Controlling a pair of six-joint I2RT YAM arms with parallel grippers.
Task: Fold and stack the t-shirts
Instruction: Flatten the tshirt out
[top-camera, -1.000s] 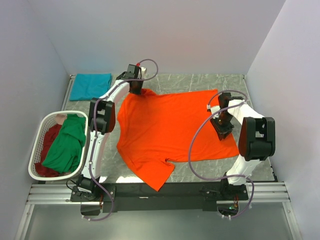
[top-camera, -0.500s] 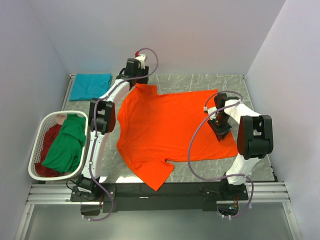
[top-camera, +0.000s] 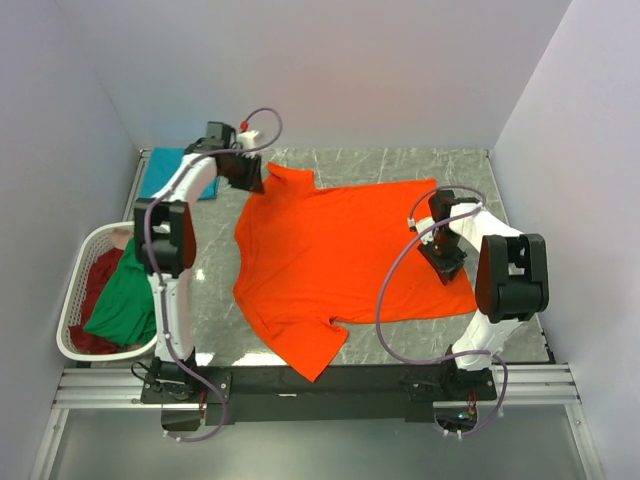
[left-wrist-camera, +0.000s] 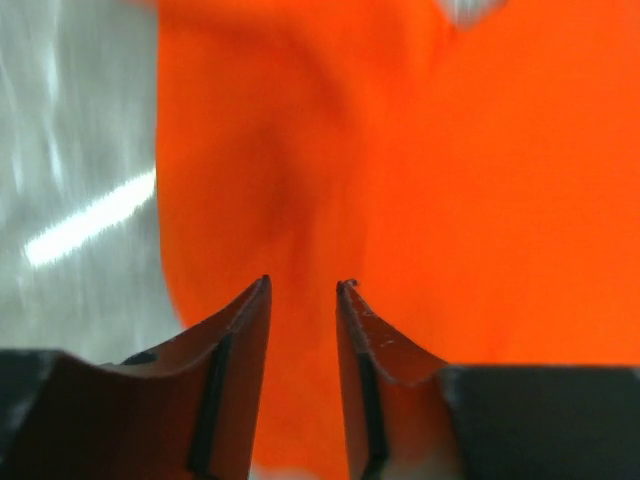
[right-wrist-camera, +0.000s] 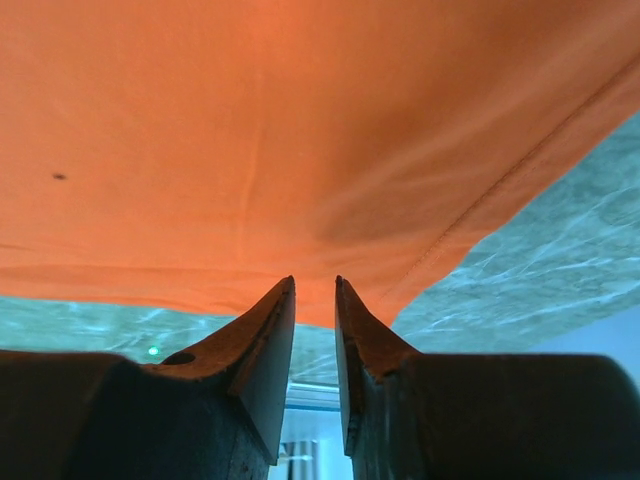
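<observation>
Across the middle of the table the orange shirt is lying spread flat. At its far left corner the left gripper is hovering, jaws partly parted and gripping nothing. At the right hem the right gripper is showing a narrow gap; whether it is pinching cloth I cannot tell. The teal shirt is lying far left, and the green and red ones are sitting in the basket at left.
</observation>
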